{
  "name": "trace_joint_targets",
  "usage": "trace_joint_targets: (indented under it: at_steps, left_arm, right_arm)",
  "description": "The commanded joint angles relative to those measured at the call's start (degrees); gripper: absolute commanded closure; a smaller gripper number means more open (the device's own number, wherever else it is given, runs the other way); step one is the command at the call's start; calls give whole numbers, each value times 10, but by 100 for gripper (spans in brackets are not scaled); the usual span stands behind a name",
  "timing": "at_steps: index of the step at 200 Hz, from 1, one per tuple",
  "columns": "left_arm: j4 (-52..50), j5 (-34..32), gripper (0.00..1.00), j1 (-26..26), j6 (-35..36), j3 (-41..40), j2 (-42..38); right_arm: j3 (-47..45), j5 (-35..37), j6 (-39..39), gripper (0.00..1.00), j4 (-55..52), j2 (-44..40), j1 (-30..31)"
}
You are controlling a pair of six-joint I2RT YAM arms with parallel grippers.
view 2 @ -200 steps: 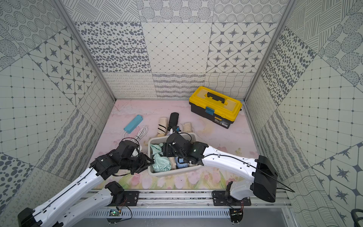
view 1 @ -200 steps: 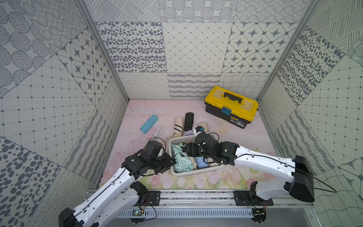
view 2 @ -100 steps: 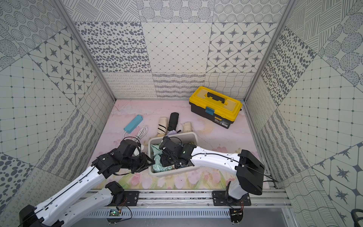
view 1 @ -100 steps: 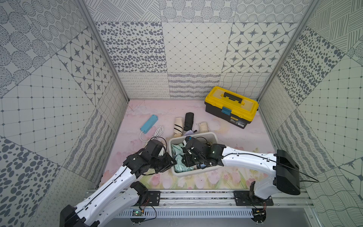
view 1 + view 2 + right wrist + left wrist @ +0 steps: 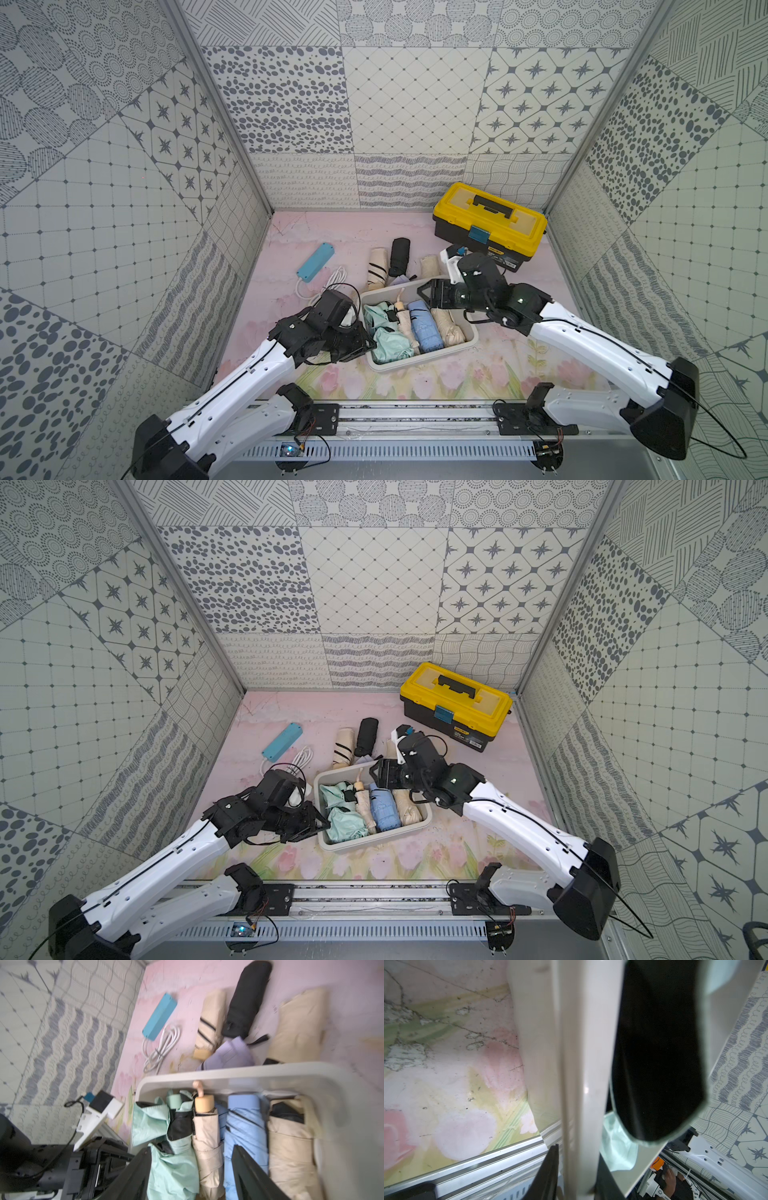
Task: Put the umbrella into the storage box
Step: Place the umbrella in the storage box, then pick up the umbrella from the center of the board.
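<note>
storage box (image 5: pixel 422 358): white tub, upright | inside, side by side: mint umbrella (image 5: pixel 388 347), beige umbrella (image 5: pixel 405 328), blue umbrella (image 5: pixel 424 332), cream umbrella (image 5: pixel 446 328)

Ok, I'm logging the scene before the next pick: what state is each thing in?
storage box: upright, holding umbrellas
left gripper: clamped on its rim
right gripper: open, empty, above the box
toolbox: lid shut
black umbrella: folded, lying outside the box

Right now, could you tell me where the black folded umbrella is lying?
In a top view, the black umbrella lies on the mat just behind the storage box, between the striped beige umbrella and the plain beige umbrella.
</note>
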Motion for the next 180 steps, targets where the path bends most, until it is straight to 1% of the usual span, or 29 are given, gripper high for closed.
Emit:
trace_joint_targets:
  at_steps: [1,21,43,72,82,87,92,103,108,123,132,142,164,180]
  left_arm:
    - [-35,-32,92,-26,68,25,14]
    - [-46,-26,93,-44,90,26,23]
    - [-59,-26,93,-47,100,28,30]
    - [-71,-41,93,-48,109,41,28]
    - [-74,-48,91,-47,109,44,29]
    - [-74,-52,87,-48,107,46,30]
    - [-73,-54,80,-47,104,47,30]
    - [-71,-59,56,-47,97,51,33]
    - [-70,-63,46,-47,92,54,33]
    - [-74,-84,29,-46,83,66,26]
    - [-86,-102,23,-46,77,77,19]
    - [-102,-123,19,-44,72,94,9]
    - [-134,-177,14,-32,60,147,-4]
    - [-130,-207,12,-13,57,188,10]
  right_arm:
    - [-22,-26,-29,32,-14,-12,-55]
    - [-13,-39,-45,27,-12,8,-99]
    - [8,-59,-58,23,11,67,-130]
    - [53,-85,-56,22,75,167,-140]
    - [76,-96,-55,21,96,205,-139]
    - [88,-101,-54,21,104,223,-140]
    - [101,-108,-54,21,109,240,-140]
    - [131,-117,-57,22,111,274,-139]
    - [143,-121,-61,22,110,286,-139]
    - [170,-119,-71,22,111,306,-140]
    - [179,-113,-80,21,111,308,-141]
    - [184,-105,-92,21,111,305,-142]
    - [181,-85,-119,19,112,284,-148]
    - [165,-82,-138,19,118,258,-154]
